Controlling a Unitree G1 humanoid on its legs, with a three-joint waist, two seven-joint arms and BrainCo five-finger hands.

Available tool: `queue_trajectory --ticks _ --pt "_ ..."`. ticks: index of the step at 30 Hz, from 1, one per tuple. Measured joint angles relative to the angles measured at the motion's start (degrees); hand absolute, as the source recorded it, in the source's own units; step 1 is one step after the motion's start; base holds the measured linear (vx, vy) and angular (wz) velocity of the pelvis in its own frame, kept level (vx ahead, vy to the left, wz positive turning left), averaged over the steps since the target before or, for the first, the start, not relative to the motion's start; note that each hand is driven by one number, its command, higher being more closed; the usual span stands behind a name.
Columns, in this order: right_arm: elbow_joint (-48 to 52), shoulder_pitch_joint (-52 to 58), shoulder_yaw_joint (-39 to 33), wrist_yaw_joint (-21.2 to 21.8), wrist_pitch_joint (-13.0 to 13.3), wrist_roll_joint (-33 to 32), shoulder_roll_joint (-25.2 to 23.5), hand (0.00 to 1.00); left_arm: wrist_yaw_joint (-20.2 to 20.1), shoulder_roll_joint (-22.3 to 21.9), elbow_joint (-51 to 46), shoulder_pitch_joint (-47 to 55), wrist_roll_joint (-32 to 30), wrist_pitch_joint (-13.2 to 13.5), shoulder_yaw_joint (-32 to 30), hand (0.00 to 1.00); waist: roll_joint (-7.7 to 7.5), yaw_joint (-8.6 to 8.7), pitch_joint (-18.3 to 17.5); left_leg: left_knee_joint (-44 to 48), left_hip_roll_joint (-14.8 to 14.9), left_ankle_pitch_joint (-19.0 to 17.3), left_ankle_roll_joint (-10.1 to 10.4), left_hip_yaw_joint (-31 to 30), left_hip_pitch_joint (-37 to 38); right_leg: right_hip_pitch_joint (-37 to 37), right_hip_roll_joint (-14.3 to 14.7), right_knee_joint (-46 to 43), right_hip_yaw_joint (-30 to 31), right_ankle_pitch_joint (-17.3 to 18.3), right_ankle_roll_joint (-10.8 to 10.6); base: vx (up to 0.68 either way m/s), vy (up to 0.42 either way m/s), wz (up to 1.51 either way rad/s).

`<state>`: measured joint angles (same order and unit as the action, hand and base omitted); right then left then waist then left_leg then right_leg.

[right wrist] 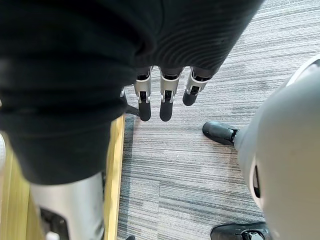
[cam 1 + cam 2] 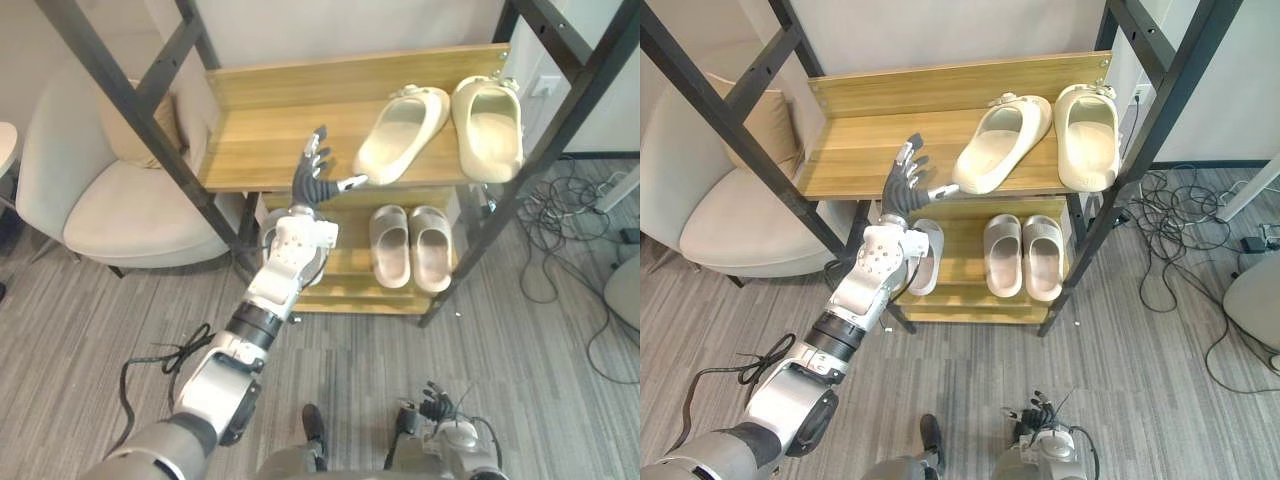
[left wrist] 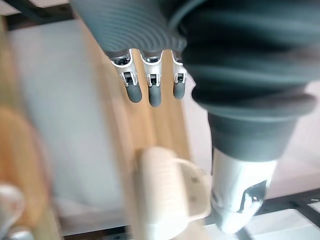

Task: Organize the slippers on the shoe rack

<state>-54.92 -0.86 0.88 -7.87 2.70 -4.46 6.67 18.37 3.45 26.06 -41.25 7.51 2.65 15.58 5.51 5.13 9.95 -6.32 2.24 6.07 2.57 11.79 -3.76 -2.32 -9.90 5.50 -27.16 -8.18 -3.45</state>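
Top shelf — cream slipper askew; left hand spread, empty, thumb by its near end — a careless nudge risks pushing it off.

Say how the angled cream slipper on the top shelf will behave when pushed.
The slipper looks like thick moulded foam, so probably light and fairly stiff. Lying flat on the smooth wooden shelf, it should slide or pivot, not tip. Its heel nears the front edge, so it might fall.

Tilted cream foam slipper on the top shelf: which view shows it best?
Left eye view: whole tilted cream foam slipper, left hand at its near end. Right eye view matches. Left wrist view catches that end close up.
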Motion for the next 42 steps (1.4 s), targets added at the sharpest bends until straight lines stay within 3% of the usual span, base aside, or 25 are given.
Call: queue_trajectory --ticks 7,17,27,35,42 --pt "-0.06 0.97 -0.9 -0.19 -0.03 -0.01 -0.12 0.0 0.04 -0.4 0.37 -0.2 -0.79 0.81 1.48 0.0 -0.58 0.58 -0.26 0.01 0.47 -1.02 1.01 0.54 1.02 0.42 0.51 -0.01 0.67 0.42 -0.21 0.04 0.034 -0.07" --pt "-0.08 -0.47 -1.96 -0.21 -0.02 -0.06 -1.63 0.0 0.35 -0.96 5.13 -5.8 -0.76 0.88 3.52 0.0 -1.83 1.55 0.52 0.04 0.54 -1.36 0.89 1.88 1.73 0.38 0.54 0.02 1.26 0.44 -0.32 0.01 0.034 -0.06" --pt "-0.52 -1.02 -1.94 -1.02 0.0 -0.13 -1.29 0.0 1.44 -2.06 6.2 -8.3 -0.69 1.03 4.2 0.0 -1.83 1.85 0.52 0.34 -0.31 -1.84 0.92 2.99 0.43 -1.64 -0.48 -0.39 3.63 0.06 -0.89 -0.02 0.036 -0.05" --pt "-1.04 -1.58 -1.88 -1.71 0.01 -0.14 -0.97 0.0 1.66 -3.52 6.69 -9.95 1.04 1.88 5.89 0.0 -1.76 3.64 0.77 0.36 -1.18 -2.02 0.03 4.17 0.05 -2.73 -1.26 -0.41 4.95 -0.4 -1.49 -0.01 0.042 -0.07" --pt "-0.97 -1.63 -1.6 -2.13 0.12 -0.18 -0.06 0.0 3.0 -5.85 6.58 -10.81 1.75 2.58 6.11 0.0 -1.22 3.8 2.04 0.35 -1.85 -2.92 -0.15 4.84 0.25 -2.81 -1.91 -0.41 5.55 -0.65 -1.89 -0.02 0.039 -0.03"
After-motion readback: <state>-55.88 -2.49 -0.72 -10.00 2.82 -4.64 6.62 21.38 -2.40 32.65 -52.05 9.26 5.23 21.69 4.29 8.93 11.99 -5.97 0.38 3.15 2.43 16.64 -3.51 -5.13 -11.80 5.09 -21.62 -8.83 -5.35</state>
